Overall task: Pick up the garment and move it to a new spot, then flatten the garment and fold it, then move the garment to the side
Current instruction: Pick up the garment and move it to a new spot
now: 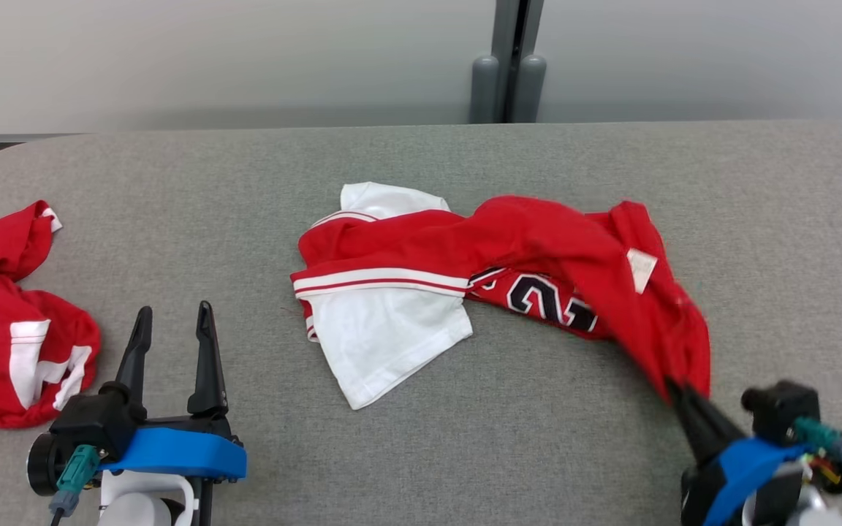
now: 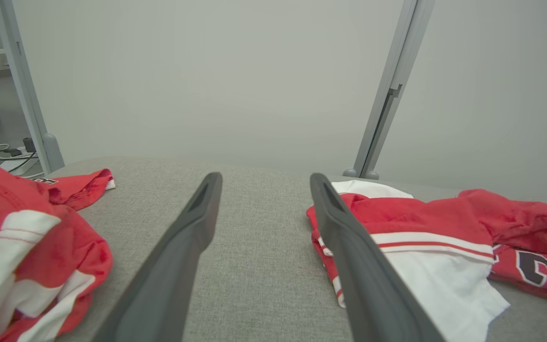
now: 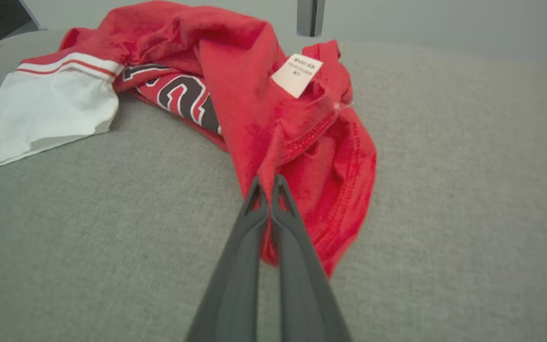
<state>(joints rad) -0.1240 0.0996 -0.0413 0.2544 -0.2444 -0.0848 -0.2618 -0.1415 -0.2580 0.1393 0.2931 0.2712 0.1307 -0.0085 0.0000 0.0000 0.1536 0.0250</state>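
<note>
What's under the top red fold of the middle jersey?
On the jersey, part of a black-and-white number print peeks out under the fold. The rest of it is covered, so the full number cannot be read.

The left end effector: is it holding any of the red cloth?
No, the left end effector stands open and empty above the grey padded table.

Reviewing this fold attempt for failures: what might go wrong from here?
The right gripper pinches only a thin edge of the red shirt, so the cloth may slip out when pulled. The shirt lies bunched; a one-handed drag may twist it further, as the left gripper stands open, apart from it.
</note>
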